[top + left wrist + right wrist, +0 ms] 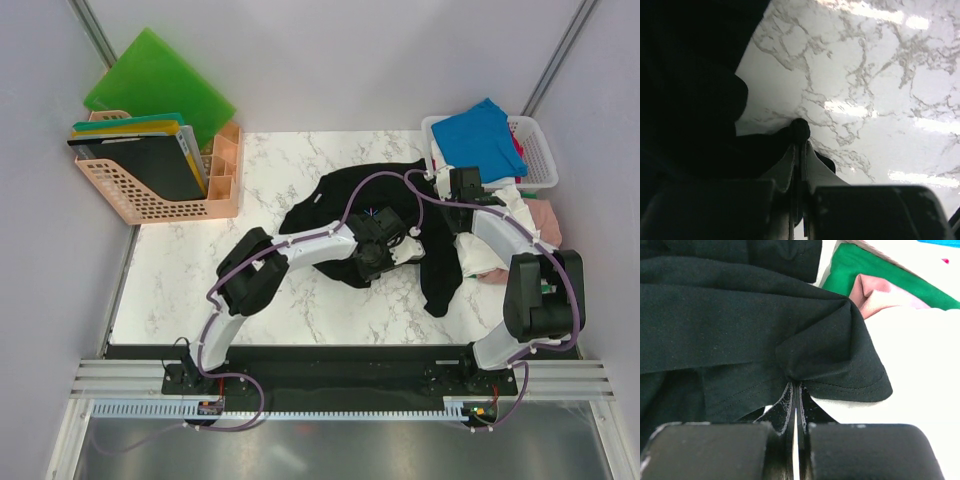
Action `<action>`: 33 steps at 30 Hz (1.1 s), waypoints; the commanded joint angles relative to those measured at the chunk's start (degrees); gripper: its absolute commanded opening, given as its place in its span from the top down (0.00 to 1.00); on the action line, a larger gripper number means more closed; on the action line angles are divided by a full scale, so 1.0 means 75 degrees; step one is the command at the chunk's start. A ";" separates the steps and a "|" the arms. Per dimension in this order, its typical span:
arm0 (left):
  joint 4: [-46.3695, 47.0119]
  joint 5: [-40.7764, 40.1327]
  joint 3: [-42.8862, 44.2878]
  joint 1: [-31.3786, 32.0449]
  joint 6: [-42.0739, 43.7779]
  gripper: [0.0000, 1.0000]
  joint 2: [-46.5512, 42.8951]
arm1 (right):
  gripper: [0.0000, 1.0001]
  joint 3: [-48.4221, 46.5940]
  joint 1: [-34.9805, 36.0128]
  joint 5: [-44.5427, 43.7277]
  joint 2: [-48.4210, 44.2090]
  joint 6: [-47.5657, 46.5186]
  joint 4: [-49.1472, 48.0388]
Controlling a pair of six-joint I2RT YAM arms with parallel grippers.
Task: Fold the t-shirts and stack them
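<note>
**Both grippers pinching the black shirt**

Your crumpled black cloth t-shirt point(340, 195) lies mid-table on the white marble table point(200, 270). The white plastic basket point(542, 150) holds a bright blue shirt point(480, 135). Both arms bend inward. The left gripper point(800, 129) and right gripper point(796, 385) are each clamped on black fabric.

The worktop point(190, 270) is white marble veined in grey. Across it lies the black t-shirt point(335, 195), plain, its hem stitched in matching black thread. To the right of the black t-shirt are a bright blue t-shirt point(480, 135) in a white lattice basket point(543, 160), a pale pink t-shirt point(545, 215), a white t-shirt point(920, 355) and a deep green t-shirt point(865, 270), all plain. Far to its left stand bright green boards point(150, 75) and a peach perforated rack point(140, 200) with black, yellow and teal folders point(150, 150). Over it, the left arm point(300, 245) and right arm point(495, 235) are white with black joints and purple cables point(390, 173).
</note>
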State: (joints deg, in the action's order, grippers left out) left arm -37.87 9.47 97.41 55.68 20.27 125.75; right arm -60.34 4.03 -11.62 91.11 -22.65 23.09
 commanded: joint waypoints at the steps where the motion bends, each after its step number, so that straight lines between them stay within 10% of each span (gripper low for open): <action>1: -0.0377 0.0376 -0.0506 0.0041 0.0098 0.98 -0.0312 | 1.00 0.0123 0.0025 -0.0021 -0.0254 -0.0061 -0.0102; 14: -0.1009 0.0295 -0.1058 -0.1082 0.0719 0.98 -0.4820 | 1.00 -0.0391 -0.0103 -0.0525 -0.1003 -0.0061 -0.0114; 33: -0.1349 0.2182 -0.3062 -0.7856 0.2242 0.98 -0.8914 | 1.00 -0.4072 -0.0503 0.1092 -0.3088 0.0747 0.2827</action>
State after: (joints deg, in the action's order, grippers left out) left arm -47.40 24.12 75.33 0.16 32.18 62.52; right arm -88.40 0.97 -1.34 70.52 -17.63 41.32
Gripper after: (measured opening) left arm 0.033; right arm 0.007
